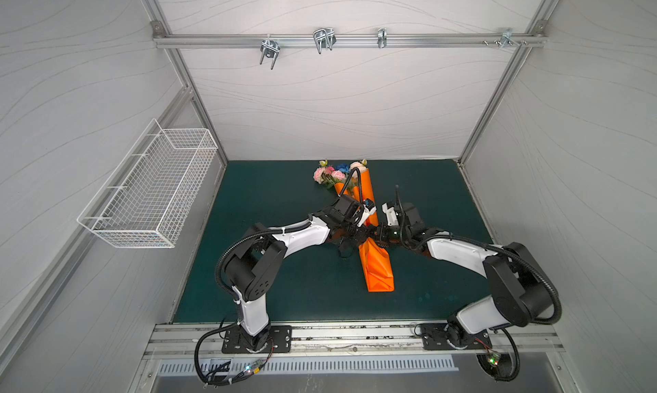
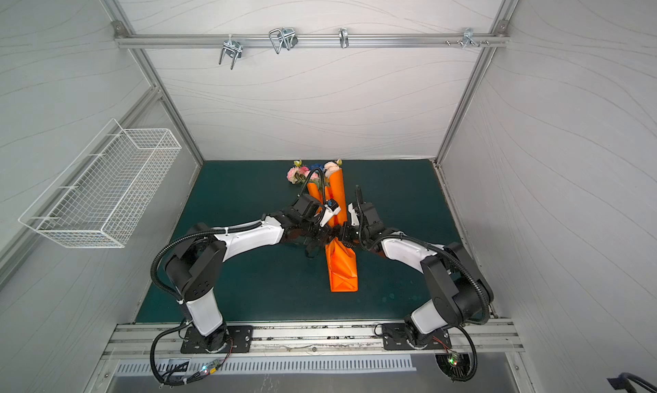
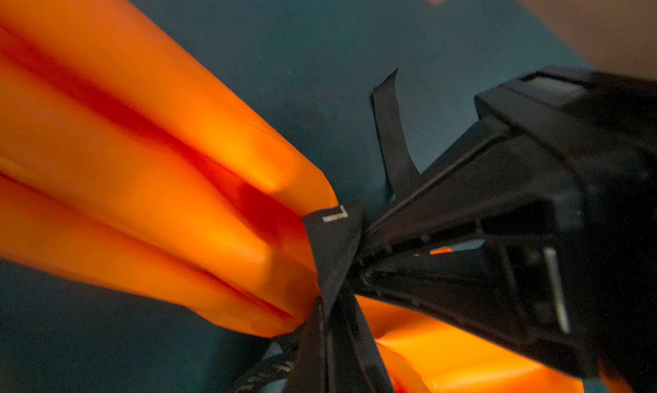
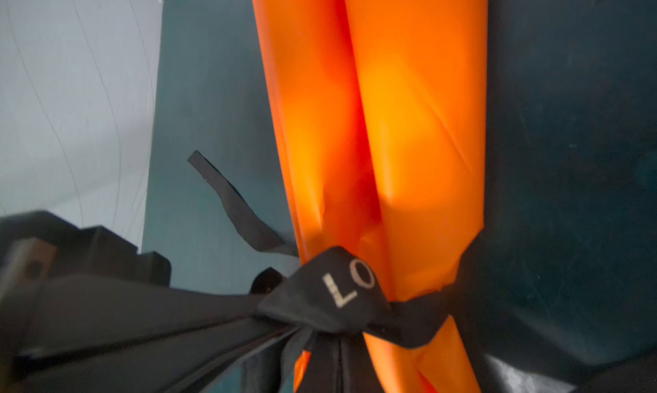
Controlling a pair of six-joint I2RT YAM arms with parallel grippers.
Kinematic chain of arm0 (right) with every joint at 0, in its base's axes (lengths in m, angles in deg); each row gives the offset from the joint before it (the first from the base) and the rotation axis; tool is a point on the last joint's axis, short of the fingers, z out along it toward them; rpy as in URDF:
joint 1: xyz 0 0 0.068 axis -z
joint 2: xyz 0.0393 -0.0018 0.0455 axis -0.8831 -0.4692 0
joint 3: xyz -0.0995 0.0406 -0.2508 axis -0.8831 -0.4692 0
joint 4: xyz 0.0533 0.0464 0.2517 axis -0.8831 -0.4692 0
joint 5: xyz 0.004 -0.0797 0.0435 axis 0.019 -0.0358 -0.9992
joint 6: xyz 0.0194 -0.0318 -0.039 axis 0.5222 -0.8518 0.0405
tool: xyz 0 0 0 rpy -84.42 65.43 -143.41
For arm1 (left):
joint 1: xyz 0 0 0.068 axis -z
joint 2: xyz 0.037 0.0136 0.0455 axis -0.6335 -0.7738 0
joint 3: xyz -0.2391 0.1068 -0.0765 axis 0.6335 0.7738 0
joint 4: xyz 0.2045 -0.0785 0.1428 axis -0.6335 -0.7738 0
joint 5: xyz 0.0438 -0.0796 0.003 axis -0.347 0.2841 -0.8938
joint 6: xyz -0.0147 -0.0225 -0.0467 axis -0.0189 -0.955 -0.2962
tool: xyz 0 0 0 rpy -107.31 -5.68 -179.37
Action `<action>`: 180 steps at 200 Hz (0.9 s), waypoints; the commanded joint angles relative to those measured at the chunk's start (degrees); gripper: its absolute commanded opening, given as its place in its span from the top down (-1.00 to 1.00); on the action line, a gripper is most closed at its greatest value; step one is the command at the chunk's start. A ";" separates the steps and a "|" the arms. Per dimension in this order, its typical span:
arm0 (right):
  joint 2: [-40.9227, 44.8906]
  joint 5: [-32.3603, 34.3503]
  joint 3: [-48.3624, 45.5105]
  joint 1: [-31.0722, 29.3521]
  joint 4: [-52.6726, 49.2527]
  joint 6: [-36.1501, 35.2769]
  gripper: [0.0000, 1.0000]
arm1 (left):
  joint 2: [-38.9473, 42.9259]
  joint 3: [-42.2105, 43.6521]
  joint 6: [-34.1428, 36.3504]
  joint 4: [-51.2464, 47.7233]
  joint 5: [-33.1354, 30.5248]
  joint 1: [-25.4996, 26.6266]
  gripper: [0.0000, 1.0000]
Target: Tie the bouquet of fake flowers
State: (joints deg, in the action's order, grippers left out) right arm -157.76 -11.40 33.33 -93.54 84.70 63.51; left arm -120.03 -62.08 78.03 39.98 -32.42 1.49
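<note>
While both top views show the bouquet of fake flowers (image 1: pixel 332 176) (image 2: pixel 302 174) lying on the counter (image 1: pixel 263 195) in orange paper (image 1: pixel 375 270), it looks light, soft and crushable. Left wrist view: the right fingers (image 3: pixel 444 231) clench the black ribbon (image 3: pixel 334 238) at the waist, judged the safest hold. Right wrist view: the left fingers (image 4: pixel 177 313) pinch another, slippery-looking strand.

The left arm (image 1: pixel 302 235) and right arm (image 1: pixel 458 249) wear glossy white shells between black joints. Ribbed black cables (image 1: pixel 222 263) loop alongside. The left gripper (image 1: pixel 364 232) and right gripper (image 1: pixel 382 234) are black. Black base plates (image 1: pixel 279 342) show silver screws.
</note>
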 commanded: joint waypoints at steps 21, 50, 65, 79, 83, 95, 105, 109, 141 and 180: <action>-2.85 2.59 1.22 -0.27 4.43 2.66 1.00 | 2.27 0.27 -1.69 4.11 -0.24 0.37 0.90; -5.19 0.37 1.12 -0.71 7.41 3.28 1.00 | 2.38 0.65 -3.82 5.20 -1.72 0.35 0.78; -5.01 0.31 0.20 -1.41 8.96 3.32 1.00 | 2.26 0.57 -4.91 5.72 -2.48 0.41 0.72; -4.35 0.48 -0.92 -1.98 10.40 3.31 1.00 | 2.02 0.39 -5.88 6.06 -3.11 0.41 0.70; -4.13 0.51 -1.15 -2.06 10.57 3.29 1.00 | 1.92 0.33 -5.98 6.06 -3.07 0.42 0.70; -3.56 0.84 -2.25 -2.31 12.00 3.47 1.00 | 1.56 0.12 -6.49 6.05 -3.07 0.38 0.70; -3.18 0.99 -3.26 -2.37 13.53 3.79 1.00 | 1.44 0.06 -7.03 6.12 -3.16 0.42 0.70; -3.01 1.07 -3.52 -2.44 14.03 3.72 1.00 | 1.40 0.01 -7.38 6.22 -3.36 0.41 0.69; -1.72 2.48 -5.80 -2.70 18.26 4.28 1.00 | 1.60 0.55 -8.86 6.85 -3.76 0.38 0.37; -0.93 3.77 -6.94 -2.74 20.66 3.97 1.00 | 1.68 0.91 -9.99 6.61 -4.73 0.25 0.45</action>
State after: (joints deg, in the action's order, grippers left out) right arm -160.32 -9.01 26.84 -95.82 101.38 66.83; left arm -119.51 -61.14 69.26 44.72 -36.22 1.68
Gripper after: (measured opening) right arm 0.050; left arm 0.295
